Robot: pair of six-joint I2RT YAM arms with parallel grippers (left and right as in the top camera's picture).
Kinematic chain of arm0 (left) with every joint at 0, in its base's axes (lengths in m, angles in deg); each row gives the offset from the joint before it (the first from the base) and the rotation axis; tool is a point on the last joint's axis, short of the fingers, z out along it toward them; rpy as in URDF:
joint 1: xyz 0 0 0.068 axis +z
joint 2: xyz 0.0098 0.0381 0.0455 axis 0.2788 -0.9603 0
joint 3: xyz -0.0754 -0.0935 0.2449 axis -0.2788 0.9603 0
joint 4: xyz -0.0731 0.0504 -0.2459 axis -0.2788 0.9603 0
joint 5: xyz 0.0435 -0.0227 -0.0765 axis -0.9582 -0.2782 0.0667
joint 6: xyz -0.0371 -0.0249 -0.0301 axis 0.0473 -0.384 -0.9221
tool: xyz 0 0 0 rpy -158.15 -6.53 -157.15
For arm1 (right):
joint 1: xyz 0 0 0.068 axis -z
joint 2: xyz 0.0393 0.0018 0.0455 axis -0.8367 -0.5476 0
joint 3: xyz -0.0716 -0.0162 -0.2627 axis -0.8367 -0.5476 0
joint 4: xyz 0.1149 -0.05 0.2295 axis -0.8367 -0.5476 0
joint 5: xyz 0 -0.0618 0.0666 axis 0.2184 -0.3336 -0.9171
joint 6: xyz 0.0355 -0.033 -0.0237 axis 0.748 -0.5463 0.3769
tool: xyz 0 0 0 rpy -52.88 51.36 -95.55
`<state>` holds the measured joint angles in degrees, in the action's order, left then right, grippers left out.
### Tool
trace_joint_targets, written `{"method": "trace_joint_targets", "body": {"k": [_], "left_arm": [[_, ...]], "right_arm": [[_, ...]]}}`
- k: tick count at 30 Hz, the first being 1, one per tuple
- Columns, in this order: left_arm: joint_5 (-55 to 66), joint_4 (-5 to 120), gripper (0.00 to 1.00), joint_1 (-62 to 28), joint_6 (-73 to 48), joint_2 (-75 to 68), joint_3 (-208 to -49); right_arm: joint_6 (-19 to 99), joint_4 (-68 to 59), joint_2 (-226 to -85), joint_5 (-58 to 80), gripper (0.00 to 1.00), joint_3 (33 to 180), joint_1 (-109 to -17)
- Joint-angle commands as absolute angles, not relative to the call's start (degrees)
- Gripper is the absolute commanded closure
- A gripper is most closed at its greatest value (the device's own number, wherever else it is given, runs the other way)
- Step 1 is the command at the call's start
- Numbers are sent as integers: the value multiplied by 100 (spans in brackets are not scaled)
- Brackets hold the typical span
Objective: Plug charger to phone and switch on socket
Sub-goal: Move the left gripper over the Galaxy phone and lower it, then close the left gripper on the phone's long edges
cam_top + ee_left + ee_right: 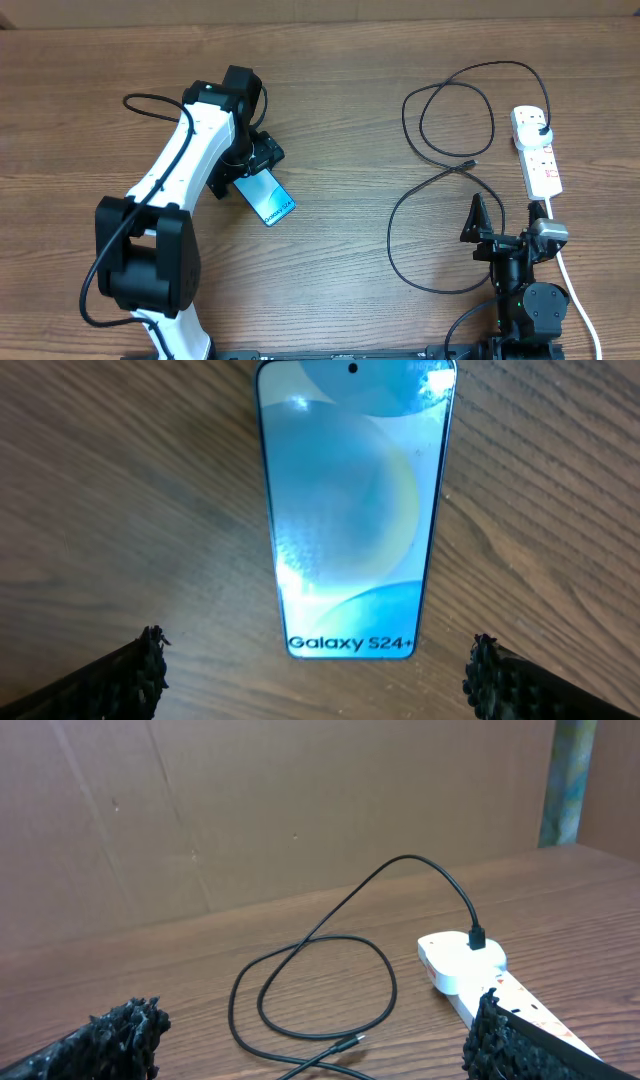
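The phone (pixel 268 201) lies flat on the wooden table, its blue screen up; in the left wrist view (pixel 350 510) it reads "Galaxy S24+". My left gripper (pixel 250 160) (pixel 318 670) is open, well above the phone, not touching it. The black charger cable (pixel 440 130) lies in loops at the right, its connector tip (pixel 470 163) (pixel 345 1045) free on the table and its plug (pixel 540 127) (pixel 477 937) in the white socket strip (pixel 537 152) (pixel 465 970). My right gripper (pixel 505 225) (pixel 315 1040) is open and empty, near the front edge.
The strip's thick white cord (pixel 575 290) runs down past the right arm's base. A brown cardboard wall (pixel 250 810) stands behind the table. The left arm's black cable (pixel 150 100) arcs over the table at the left.
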<state>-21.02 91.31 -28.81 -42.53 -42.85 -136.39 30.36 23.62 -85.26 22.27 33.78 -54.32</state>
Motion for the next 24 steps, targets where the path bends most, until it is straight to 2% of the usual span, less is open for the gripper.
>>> {"method": "trace_joint_targets", "body": {"k": [1, 24], "left_arm": [[-1845, 9033, 0, -2831, -4362, -4580, -13757], [-1796, 8609, 0, -2844, -4301, -5391, -13742]], "right_arm": [[2993, 2381, -8465, 2238, 0, 3317, -5449], [2993, 2381, -8465, 2236, 0, 3317, -5447]]}}
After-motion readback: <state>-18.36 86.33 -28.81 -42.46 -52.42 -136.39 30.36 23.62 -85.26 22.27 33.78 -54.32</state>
